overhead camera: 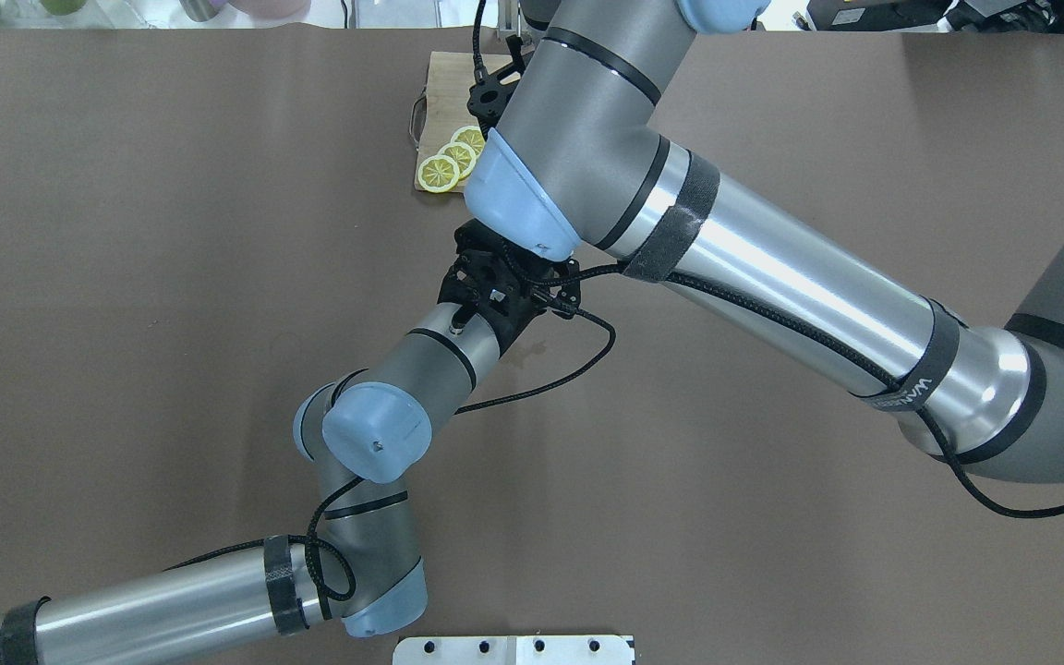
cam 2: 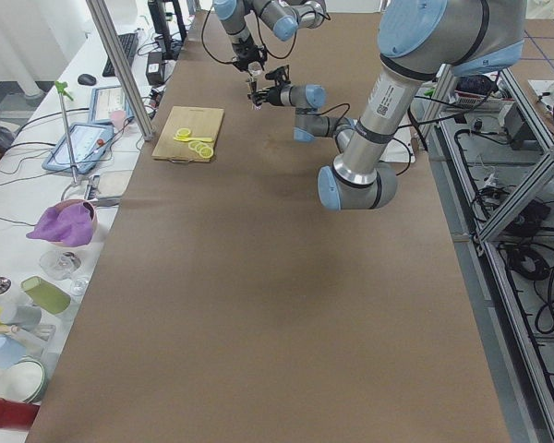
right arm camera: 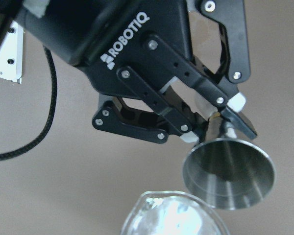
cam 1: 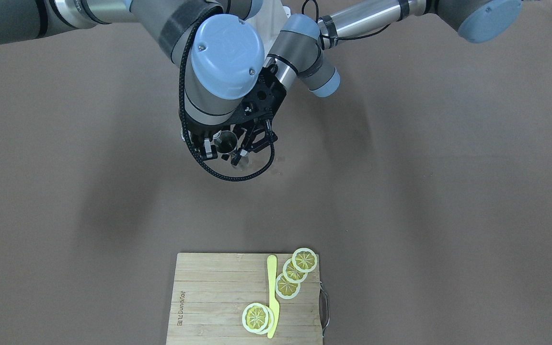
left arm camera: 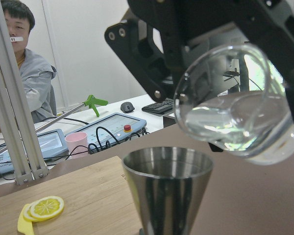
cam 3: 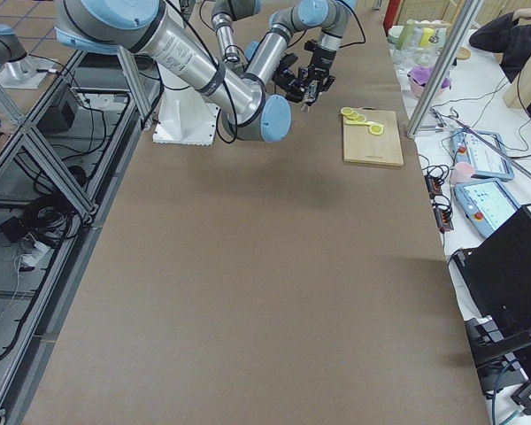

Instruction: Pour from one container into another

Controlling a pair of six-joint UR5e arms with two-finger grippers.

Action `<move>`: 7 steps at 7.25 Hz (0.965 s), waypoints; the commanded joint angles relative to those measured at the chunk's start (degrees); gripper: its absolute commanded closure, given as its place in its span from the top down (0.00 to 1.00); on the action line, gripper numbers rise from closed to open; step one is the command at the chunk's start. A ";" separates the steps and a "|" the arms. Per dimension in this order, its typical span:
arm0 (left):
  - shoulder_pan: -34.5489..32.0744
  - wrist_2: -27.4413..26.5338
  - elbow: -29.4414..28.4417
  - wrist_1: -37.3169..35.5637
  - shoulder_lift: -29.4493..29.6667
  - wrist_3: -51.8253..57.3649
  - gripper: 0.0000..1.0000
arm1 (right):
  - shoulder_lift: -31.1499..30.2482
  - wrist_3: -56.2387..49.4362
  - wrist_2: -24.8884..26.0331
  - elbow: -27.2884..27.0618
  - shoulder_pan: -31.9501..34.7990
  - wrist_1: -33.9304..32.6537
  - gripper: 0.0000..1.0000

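R wrist cam alone shows the left gripper [right arm camera: 215, 120] jaws nearly shut, pinching the jigger [right arm camera: 229, 174] at its narrow waist. L wrist cam alone shows the right gripper [left arm camera: 237, 66] jaws wider apart, clamped on the glass [left arm camera: 235, 117]. Glass is tipped w/ clear liquid pooled low, lip just above the upright steel jigger's rim. Both are over the table [cam 1: 400, 191], well apart from the cutting board [cam 1: 209, 297].

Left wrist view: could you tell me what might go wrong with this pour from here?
1. The glass is tilted, liquid pooled toward its lip, up and to one side of the jigger; the stream may miss the small mouth and wet the table.
2. The left gripper pinches only the jigger's narrow waist, so it might pivot as it fills.
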State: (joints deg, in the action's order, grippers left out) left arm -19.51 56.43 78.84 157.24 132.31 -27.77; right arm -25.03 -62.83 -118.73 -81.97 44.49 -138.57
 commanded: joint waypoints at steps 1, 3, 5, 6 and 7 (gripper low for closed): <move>0.00 0.00 -0.09 0.00 -0.03 0.00 0.00 | 0.33 -0.28 0.34 -0.04 0.07 -1.35 0.00; 0.09 0.00 -0.09 0.00 -0.03 0.00 0.00 | 1.21 -0.72 0.86 0.40 0.24 -2.41 0.00; 0.18 0.00 0.00 0.00 -0.03 0.00 0.00 | 1.82 -1.50 1.48 0.84 0.24 -3.20 0.00; 0.18 0.00 0.00 0.00 -0.03 -0.09 0.00 | 1.83 -1.59 1.66 0.84 0.24 -3.46 0.00; 0.18 0.00 -0.09 0.00 -0.03 0.00 0.00 | 1.83 -1.68 1.66 0.84 0.24 -3.55 0.00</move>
State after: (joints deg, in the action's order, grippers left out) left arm -19.36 56.43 78.82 157.24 132.28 -27.81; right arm -23.26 -64.36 -117.18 -81.17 44.73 -141.91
